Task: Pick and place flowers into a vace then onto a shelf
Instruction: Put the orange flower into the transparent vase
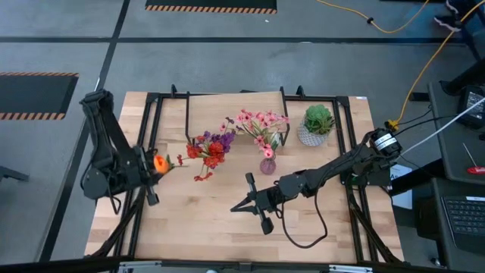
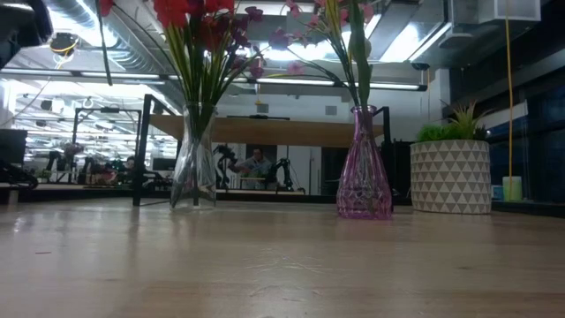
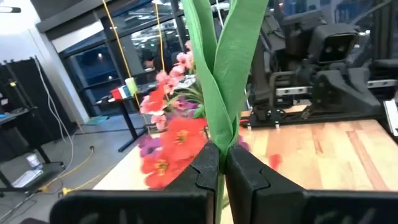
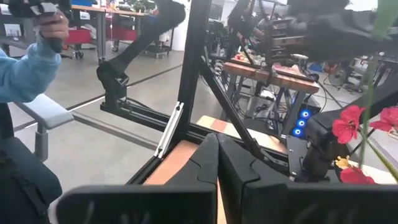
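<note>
Green stem (image 3: 217, 81) of orange flower (image 1: 160, 163) we see pinched in left gripper (image 3: 222, 163); right gripper (image 4: 217, 163) pressed together, holding nothing.

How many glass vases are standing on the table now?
2. A clear vase with red and purple flowers stands toward the left arm; a purple vase with pink flowers stands beside the potted plant.

A light wooden tabletop (image 1: 197, 220) carries a clear glass vase (image 2: 195, 159) of red and purple flowers (image 1: 211, 148) near centre, a purple vase (image 2: 363, 168) just at its three o'clock, and a white patterned pot (image 2: 450, 177) further right.
</note>
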Controlling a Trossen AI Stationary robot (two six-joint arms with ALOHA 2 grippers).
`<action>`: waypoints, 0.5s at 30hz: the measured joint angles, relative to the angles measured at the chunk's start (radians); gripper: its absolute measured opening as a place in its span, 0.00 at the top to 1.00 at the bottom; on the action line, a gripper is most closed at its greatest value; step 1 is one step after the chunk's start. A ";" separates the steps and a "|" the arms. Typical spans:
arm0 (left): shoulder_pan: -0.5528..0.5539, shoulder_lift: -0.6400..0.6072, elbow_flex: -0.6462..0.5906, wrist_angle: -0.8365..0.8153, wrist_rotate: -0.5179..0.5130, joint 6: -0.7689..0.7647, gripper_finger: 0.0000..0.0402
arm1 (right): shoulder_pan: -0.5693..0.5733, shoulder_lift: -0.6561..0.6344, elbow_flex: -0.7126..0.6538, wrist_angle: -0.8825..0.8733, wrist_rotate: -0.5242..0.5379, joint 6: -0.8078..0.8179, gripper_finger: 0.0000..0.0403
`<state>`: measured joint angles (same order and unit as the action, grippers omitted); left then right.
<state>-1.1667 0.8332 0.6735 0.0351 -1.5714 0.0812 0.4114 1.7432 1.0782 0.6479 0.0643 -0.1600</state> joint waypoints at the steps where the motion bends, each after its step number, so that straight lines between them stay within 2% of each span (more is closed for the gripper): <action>1: 0.000 -0.021 0.000 -0.037 -0.001 -0.021 0.98 | 0.000 0.000 0.000 0.000 0.000 -0.001 1.00; 7: 0.000 -0.140 0.000 -0.234 0.000 -0.120 0.98 | 0.000 0.000 0.000 -0.001 -0.001 -0.001 1.00; 15: 0.001 -0.261 0.000 -0.256 0.000 -0.044 0.98 | 0.000 0.001 0.000 -0.029 -0.002 0.002 1.00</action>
<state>-1.1655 0.5724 0.6735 -0.2214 -1.5719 0.0368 0.4110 1.7439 1.0782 0.6186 0.0620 -0.1585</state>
